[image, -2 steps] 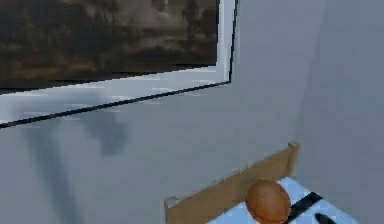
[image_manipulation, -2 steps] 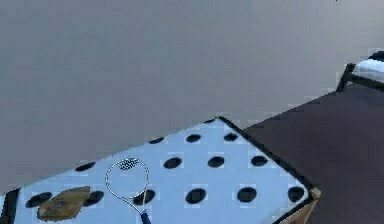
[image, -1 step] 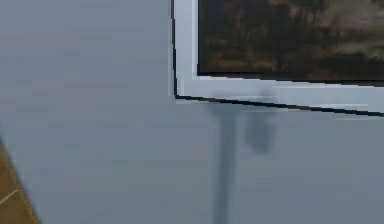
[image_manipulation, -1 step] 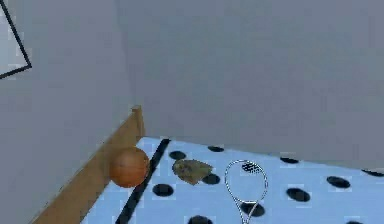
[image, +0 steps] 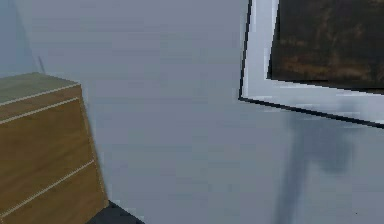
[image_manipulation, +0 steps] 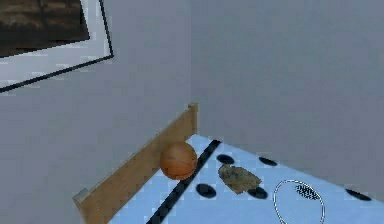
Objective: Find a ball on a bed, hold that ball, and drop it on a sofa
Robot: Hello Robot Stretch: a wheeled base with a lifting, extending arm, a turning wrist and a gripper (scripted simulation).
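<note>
The ball (image_manipulation: 179, 160) is lying on the bed (image_manipulation: 335, 178), just beside the headboard (image_manipulation: 130, 182) at its 9 o'clock, with a brown lump (image_manipulation: 238, 178) at its 4 o'clock. You are finishing the search, judging by this. Next comes reaching out and gripping the ball. You cannot tell the hand's state.

The bed (image_manipulation: 135, 178) carries an orange ball (image_manipulation: 179, 160), brown lump (image_manipulation: 238, 178) and white ring (image_manipulation: 298, 201).

Forward view close to wall (image: 170, 110), arm side view down over bed (image_manipulation: 310, 168) corner, framed picture (image: 325, 45) shared
</note>
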